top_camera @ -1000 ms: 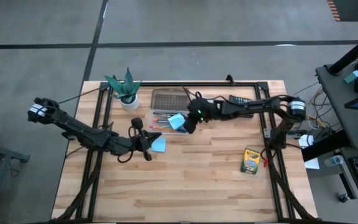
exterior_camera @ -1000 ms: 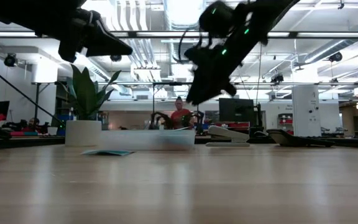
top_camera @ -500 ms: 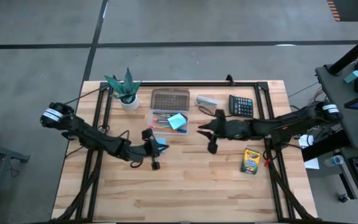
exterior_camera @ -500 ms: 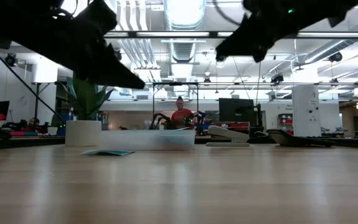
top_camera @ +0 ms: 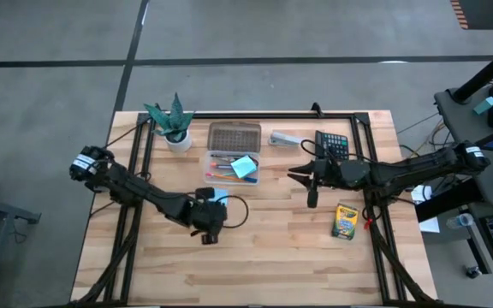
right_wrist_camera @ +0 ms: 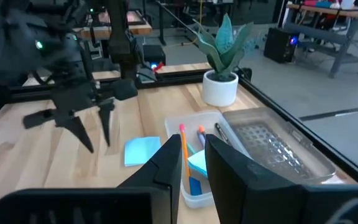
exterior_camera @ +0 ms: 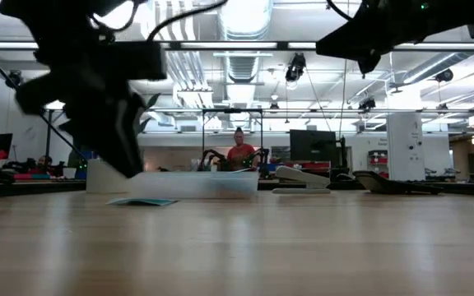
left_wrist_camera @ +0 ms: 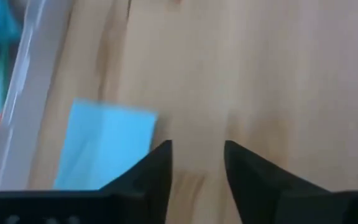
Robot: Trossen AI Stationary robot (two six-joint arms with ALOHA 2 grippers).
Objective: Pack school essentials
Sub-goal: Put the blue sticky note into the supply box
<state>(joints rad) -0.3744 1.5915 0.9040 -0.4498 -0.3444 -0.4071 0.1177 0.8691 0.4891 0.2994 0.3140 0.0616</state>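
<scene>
Right arm pulled back from clear case [top_camera: 232,166], left arm lowering: left gripper [left_wrist_camera: 196,163] spread beside blue notepad [left_wrist_camera: 106,144]; right gripper [right_wrist_camera: 192,163] narrowly parted, holding nothing.

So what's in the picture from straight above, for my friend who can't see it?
Two dark robot arms reach over a wooden table. The left fingers hover by a blue notepad; a clear box of pens, a crayon box, calculator and plant sit around.

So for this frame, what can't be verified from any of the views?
- Light-blue notepad on the table: high view, mostly covered by the left hand; cut off by the fingers in the left wrist view.
- Case contents: right wrist view, the right hand's fingers block part of them; small in the high view.
- Crayon box print: high view, too small to read.
</scene>
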